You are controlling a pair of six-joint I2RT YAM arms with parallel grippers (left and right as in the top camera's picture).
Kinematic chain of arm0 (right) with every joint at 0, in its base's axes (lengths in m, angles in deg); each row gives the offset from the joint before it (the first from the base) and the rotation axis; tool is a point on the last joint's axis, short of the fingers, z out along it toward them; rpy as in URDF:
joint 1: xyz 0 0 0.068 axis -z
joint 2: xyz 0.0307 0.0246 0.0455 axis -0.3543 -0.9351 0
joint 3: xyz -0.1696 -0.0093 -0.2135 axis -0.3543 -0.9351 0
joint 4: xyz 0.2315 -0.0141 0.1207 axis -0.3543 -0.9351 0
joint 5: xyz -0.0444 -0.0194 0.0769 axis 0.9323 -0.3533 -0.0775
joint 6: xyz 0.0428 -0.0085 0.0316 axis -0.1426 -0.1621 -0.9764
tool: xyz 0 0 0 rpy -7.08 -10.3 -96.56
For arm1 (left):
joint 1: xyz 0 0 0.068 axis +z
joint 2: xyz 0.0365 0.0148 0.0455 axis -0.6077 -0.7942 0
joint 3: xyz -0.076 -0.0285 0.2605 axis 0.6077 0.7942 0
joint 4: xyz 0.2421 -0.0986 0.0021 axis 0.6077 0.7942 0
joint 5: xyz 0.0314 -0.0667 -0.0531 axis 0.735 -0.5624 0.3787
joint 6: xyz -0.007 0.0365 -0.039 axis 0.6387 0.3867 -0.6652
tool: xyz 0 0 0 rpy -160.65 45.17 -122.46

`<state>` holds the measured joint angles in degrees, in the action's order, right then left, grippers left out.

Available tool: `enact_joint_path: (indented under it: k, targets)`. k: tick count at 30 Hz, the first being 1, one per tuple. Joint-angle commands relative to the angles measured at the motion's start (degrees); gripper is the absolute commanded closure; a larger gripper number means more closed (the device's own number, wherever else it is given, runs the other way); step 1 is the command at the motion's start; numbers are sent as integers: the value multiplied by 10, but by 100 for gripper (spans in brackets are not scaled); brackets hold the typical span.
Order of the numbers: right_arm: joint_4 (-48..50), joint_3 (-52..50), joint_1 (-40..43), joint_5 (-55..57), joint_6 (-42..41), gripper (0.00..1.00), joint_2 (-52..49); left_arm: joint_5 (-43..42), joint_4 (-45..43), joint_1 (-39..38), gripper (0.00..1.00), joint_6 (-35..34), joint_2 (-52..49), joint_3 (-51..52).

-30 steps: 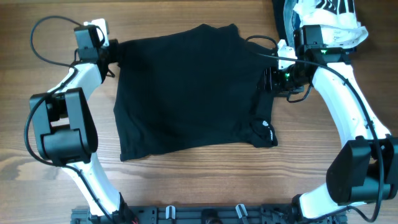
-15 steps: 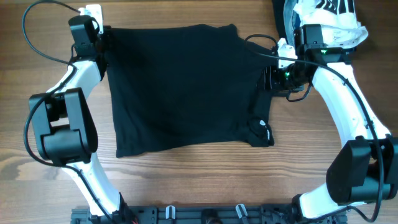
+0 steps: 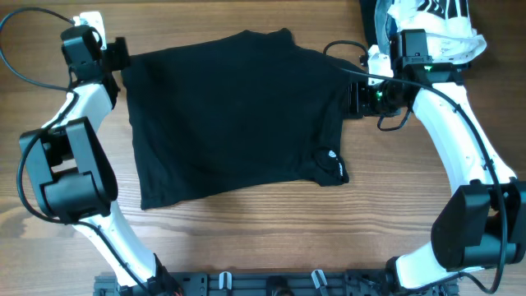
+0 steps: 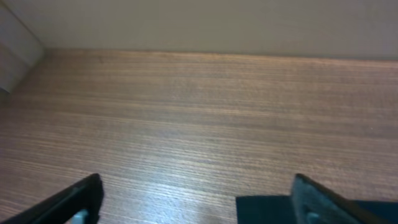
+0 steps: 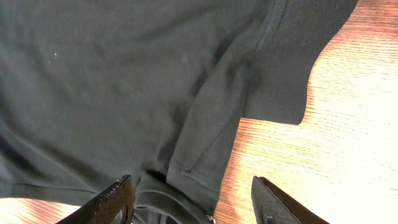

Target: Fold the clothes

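black clothes (image 3: 230, 115) spread flat mid table (image 3: 263, 238), slightly skewed, small curl at near right corner. my left arm reaches toward far left corner of table, elbow bent. left pincer (image 3: 117, 56) sits just beside far left corner of clothes, fingers wide apart, nothing clamped. my right arm stretches up right edge. right pincer (image 3: 353, 94) on right side of clothes, fingers apart over fabric fold; can't tell if it grips. white striped fabric (image 3: 436, 20) in far right corner.

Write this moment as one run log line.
black shirt: unfolded, spread on table | left gripper: open, empty | right gripper: astride shirt edge, grip unclear
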<state>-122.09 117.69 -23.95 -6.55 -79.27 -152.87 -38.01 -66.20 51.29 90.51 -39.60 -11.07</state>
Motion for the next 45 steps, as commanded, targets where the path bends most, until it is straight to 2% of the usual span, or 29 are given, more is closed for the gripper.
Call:
enact_joint_path:
  k: [1,4,7,12,14,16,20,24,29,34,36,39,42,45]
  targets:
    - [-4,-1,0,-14,-8,39,5,5,39,-27,0,-16,26,-12]
    - [-18,-1,0,-14,-8,40,9,5,108,-44,0,-71,63,-12]
    - [-28,-1,0,-14,-12,39,29,4,203,-59,0,-158,120,-12]
    - [-40,-1,0,-11,-44,31,84,-42,426,-71,0,-309,240,-12]
    - [-51,-1,0,-9,-53,21,98,-59,514,-74,0,-330,278,-12]
    - [-64,-1,0,-10,-53,3,102,-66,595,-76,0,-334,309,-12]
    - [-79,-3,1,-10,-61,0,101,-64,748,-76,0,-377,354,-12]
    - [-76,-3,1,-10,-71,0,101,-46,845,-76,0,-419,363,-4]
    - [-74,-3,1,-5,-68,0,100,-45,883,-76,0,-466,363,47]
    - [-74,-3,1,6,-68,1,100,-49,872,-76,0,-519,363,120]
    - [-73,-3,1,6,-68,0,100,-54,847,-76,2,-550,363,163]
    - [-71,-3,0,6,-68,1,100,-69,801,-76,10,-593,363,212]
    - [-71,-3,0,6,-68,1,100,-77,771,-76,13,-647,363,246]
    - [-71,-3,0,6,-68,1,100,-77,739,-76,14,-662,363,266]
